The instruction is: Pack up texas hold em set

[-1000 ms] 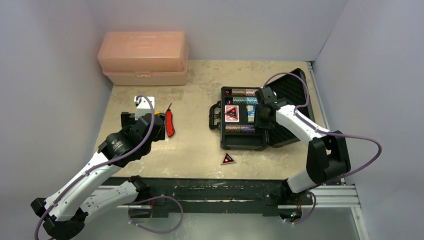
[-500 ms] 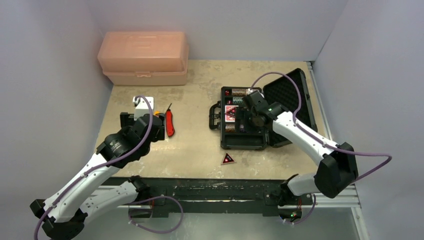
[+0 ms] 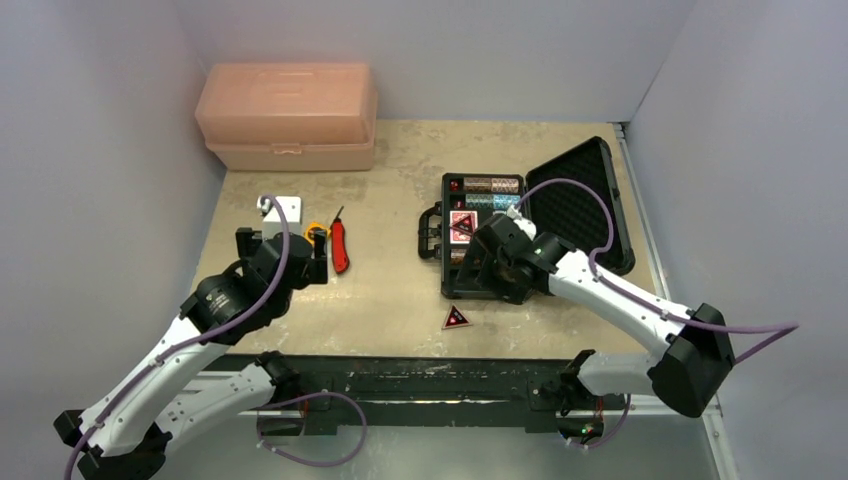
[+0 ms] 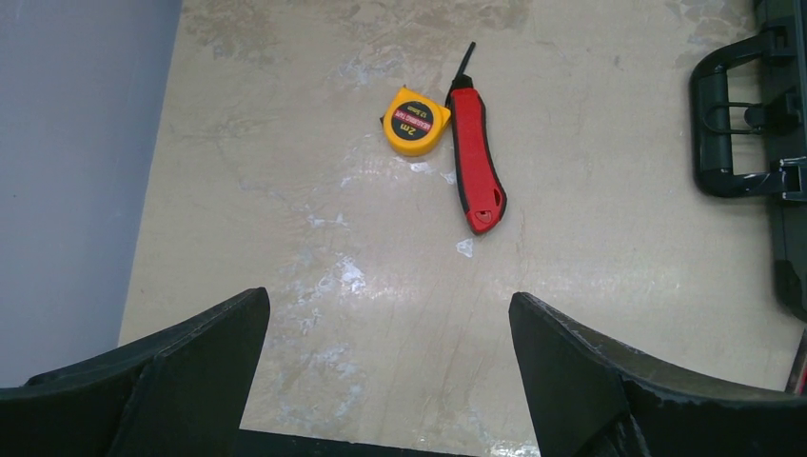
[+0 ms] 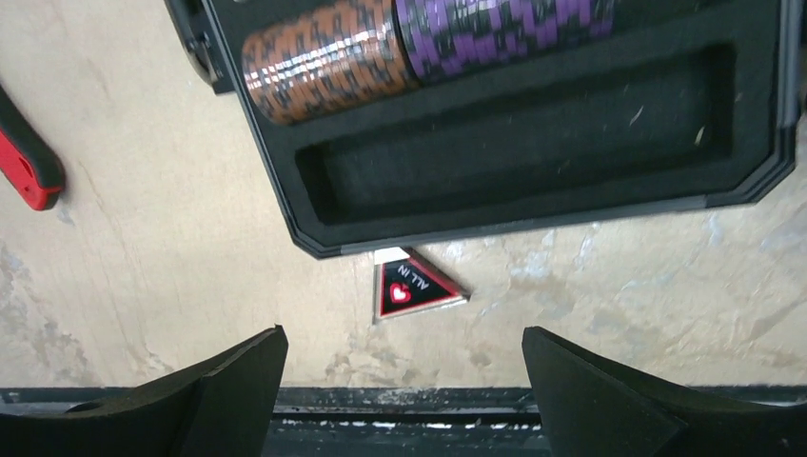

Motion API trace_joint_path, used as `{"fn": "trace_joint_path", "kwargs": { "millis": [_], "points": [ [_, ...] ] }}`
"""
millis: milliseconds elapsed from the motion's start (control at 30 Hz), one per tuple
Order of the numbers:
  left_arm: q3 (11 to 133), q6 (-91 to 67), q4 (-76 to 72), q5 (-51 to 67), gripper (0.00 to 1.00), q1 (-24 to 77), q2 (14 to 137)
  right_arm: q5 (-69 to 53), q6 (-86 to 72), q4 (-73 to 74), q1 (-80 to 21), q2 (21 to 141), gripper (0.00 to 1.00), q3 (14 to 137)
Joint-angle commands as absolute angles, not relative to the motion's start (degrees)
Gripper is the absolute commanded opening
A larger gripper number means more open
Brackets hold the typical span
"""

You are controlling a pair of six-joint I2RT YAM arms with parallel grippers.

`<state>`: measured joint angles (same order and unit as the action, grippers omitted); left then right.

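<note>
The black case [image 3: 585, 200] lies open at the right, its foam tray holding chip stacks [image 3: 490, 185] and a red card deck [image 3: 462, 225]. One black-red triangular token [image 3: 457, 318] lies on the table just in front of the case. My right gripper [image 3: 480, 275] hangs open over the case's near edge. In the right wrist view its empty gripper [image 5: 402, 333] frames the token [image 5: 411, 288], with brown chips [image 5: 324, 52], purple chips [image 5: 504, 24] and an empty foam slot [image 5: 533, 143] beyond. My left gripper [image 3: 283, 242] is open and empty at the left.
A red folding knife [image 4: 473, 157] and a yellow tape measure [image 4: 415, 121] lie ahead of the left gripper [image 4: 388, 297]. The case handle [image 4: 738, 124] shows at that view's right edge. A peach plastic box [image 3: 288, 115] stands at the back left.
My right gripper has opened wide and swung from over the case's middle to its near edge, towards the token. The left arm has barely moved.
</note>
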<state>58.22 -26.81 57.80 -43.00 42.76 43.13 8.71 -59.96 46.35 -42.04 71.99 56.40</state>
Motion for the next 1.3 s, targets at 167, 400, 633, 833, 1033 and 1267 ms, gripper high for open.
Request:
{"fn": "trace_joint_path", "kwargs": {
  "millis": [167, 400, 633, 833, 1033, 1267],
  "points": [
    [58.36, -25.25, 54.7, -38.62, 0.97, 42.52, 40.95, 13.41, -75.13, 47.98, -49.82, 76.17, 0.99, 54.89],
    [60.06, -24.83, 55.54, -35.46, 0.97, 42.45, 40.32, 13.51, -76.84, 46.52, -53.49, 82.7, 0.97, 55.21],
    [59.77, -20.97, 53.33, -38.23, 0.97, 42.46, 41.27, 13.64, -77.71, 44.78, -55.17, 87.52, 0.96, 55.63],
    [58.15, -21.78, 53.32, -36.36, 0.97, 42.46, 41.82, 14.24, -76.77, 44.61, -55.2, 91.11, 0.95, 57.02],
    [57.52, -21.45, 52.5, -36.5, 0.97, 42.46, 41.01, 15.03, -75.43, 44.17, -55.28, 93.19, 0.91, 58.12],
    [57.42, -21.53, 52.7, -36.56, 0.97, 42.48, 41.0, 17.74, -75.29, 45.51, -55.28, 94.05, 0.87, 59.51]
  ]
}}
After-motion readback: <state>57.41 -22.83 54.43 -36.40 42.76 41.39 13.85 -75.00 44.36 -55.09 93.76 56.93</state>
